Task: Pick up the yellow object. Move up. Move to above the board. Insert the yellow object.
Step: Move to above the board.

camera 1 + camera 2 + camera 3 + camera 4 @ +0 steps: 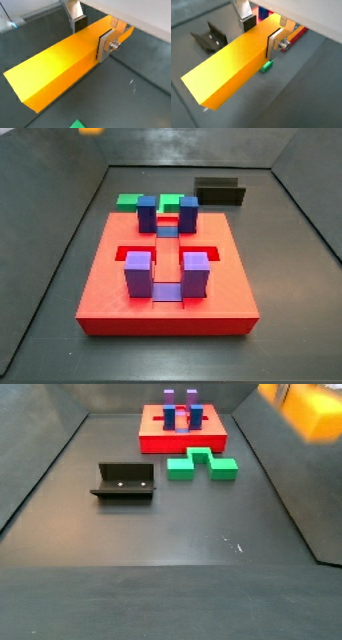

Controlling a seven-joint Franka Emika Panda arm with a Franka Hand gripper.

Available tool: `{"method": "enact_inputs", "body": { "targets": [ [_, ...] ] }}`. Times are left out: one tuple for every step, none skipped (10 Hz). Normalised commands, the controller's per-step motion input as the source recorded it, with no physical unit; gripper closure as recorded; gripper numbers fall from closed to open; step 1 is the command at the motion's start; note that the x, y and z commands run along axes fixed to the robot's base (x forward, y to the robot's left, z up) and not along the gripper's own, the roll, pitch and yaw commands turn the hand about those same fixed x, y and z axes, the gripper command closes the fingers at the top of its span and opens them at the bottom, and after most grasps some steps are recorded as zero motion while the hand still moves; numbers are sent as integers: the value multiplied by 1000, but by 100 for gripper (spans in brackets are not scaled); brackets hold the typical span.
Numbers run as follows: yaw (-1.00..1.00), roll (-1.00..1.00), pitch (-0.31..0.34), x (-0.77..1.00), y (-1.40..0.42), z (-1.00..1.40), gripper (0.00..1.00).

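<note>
In both wrist views my gripper point(92, 35) point(260, 35) is shut on the yellow object point(57, 67) point(228, 65), a long yellow-orange bar clamped near one end between the silver fingers. The bar hangs high over the tray floor. A side view shows it only as a blurred yellow patch point(314, 411) at the right edge, and another as a sliver point(91, 131) at the top edge. The board point(120, 298) point(154, 434), a red slab with purple and dark blue posts point(139, 273), lies on the floor. Part of it shows past the bar point(298, 33).
A green piece lies beside the board; it shows under the bar point(266, 66) in one wrist view and as a tip point(78, 124) in the other. The dark fixture point(124, 481) point(208, 37) point(218, 191) stands on the grey floor. Sloped tray walls point(40, 474) surround it all.
</note>
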Motion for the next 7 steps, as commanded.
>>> {"method": "enact_inputs", "body": {
  "targets": [
    [3, 0, 88, 16, -3, 1400, 100],
    [5, -3, 69, 6, -7, 667, 100],
    [2, -8, 46, 22, -3, 322, 100],
    [1, -6, 41, 37, -1, 197, 100],
    [-152, 44, 129, 763, -1400, 203, 100],
    [-131, 67, 148, 761, -1400, 187, 100],
    [-60, 91, 188, 799, -1400, 175, 100]
  ]
}}
